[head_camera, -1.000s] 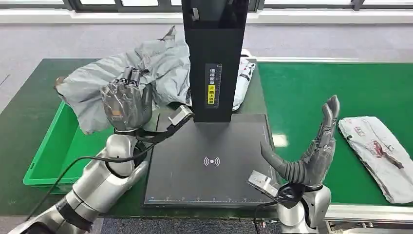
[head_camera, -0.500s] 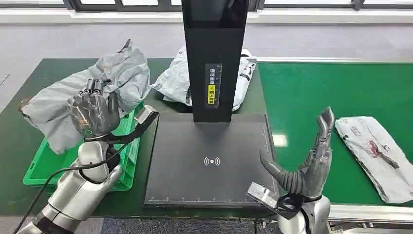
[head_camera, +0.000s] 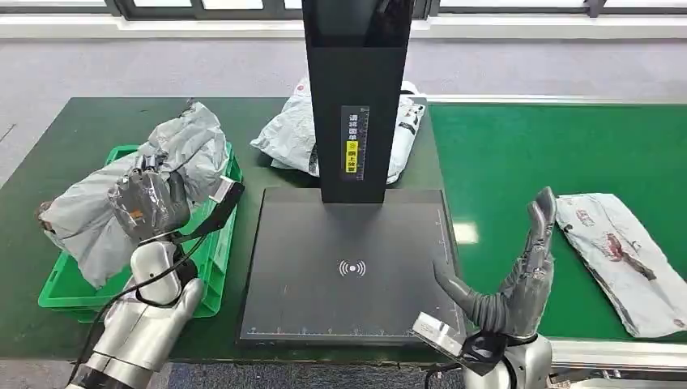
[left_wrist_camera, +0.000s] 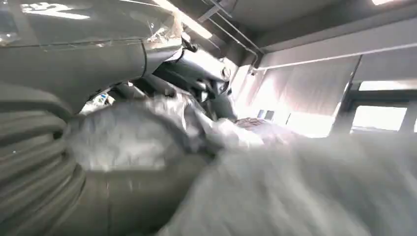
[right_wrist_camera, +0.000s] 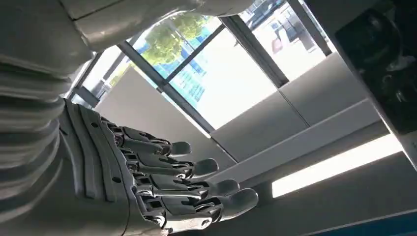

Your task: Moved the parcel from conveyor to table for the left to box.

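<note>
Parcel (head_camera: 121,190), crumpled grey plastic, in left hand's (head_camera: 148,203) grasp over green crate (head_camera: 212,275); right hand (head_camera: 518,271) empty, fingers spread.

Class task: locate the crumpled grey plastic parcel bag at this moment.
In the head view the crumpled grey plastic parcel bag is on the robot's left, gripped by the left hand and draped over the green plastic crate, beside the black scanner platform.
</note>
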Controlling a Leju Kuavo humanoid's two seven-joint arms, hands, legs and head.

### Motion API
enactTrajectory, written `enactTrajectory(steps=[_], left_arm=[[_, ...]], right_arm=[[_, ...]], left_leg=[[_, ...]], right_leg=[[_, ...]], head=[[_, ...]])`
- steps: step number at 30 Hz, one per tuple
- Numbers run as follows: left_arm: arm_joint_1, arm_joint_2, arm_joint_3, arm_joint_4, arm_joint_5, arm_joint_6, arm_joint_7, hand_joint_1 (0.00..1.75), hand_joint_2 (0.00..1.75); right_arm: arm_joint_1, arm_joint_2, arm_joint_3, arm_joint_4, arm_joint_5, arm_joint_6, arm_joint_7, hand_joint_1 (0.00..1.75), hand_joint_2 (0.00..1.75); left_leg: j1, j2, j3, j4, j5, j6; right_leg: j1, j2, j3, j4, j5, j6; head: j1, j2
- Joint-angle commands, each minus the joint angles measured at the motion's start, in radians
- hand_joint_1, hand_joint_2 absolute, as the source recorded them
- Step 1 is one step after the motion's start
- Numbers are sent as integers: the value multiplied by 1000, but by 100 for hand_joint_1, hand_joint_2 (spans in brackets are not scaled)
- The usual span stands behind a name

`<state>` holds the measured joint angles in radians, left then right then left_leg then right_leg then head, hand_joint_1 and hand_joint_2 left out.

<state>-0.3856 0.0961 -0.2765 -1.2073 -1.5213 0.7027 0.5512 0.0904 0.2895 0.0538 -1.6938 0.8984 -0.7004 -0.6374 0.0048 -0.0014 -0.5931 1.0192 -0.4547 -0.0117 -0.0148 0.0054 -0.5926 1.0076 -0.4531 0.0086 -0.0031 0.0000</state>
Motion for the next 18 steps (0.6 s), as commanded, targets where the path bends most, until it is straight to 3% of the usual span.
enactTrajectory(steps=[1, 4, 12, 15, 18], left_arm=[[-7, -89, 184, 122, -49, -5, -60, 0, 175], [8, -121, 246, 83, -49, -5, -119, 0, 175], [46, -290, 572, -82, -36, -5, -458, 0, 175], [31, -378, 745, -166, -6, -5, -638, 0, 175], [29, -386, 759, -179, 2, -5, -658, 0, 175]], right_arm=[[63, 60, -5, 19, -7, 2, -6, 0, 175], [62, 60, -3, 23, -3, 2, 3, 0, 175], [55, 60, -23, 66, -23, 2, -17, 0, 175], [61, 60, -35, 66, -23, 2, -14, 0, 175], [63, 60, -36, 65, -24, 2, -14, 0, 175]], left_leg=[[1, -1, 5, -5, 1, -1], [1, -1, 4, -4, 0, 0], [2, 0, 2, -2, 0, 0], [1, 2, 2, -1, -1, 0], [2, 1, 1, -1, -1, 0]], right_leg=[[2, -2, 5, -5, 0, -2], [2, -2, 4, -4, 0, -1], [2, 0, 3, -3, 0, -1], [1, 1, 2, -2, 0, -1], [2, 1, 1, -1, 0, -1]], head=[[0, 0], [0, 0], [0, 0], [0, 0], [0, 0]])
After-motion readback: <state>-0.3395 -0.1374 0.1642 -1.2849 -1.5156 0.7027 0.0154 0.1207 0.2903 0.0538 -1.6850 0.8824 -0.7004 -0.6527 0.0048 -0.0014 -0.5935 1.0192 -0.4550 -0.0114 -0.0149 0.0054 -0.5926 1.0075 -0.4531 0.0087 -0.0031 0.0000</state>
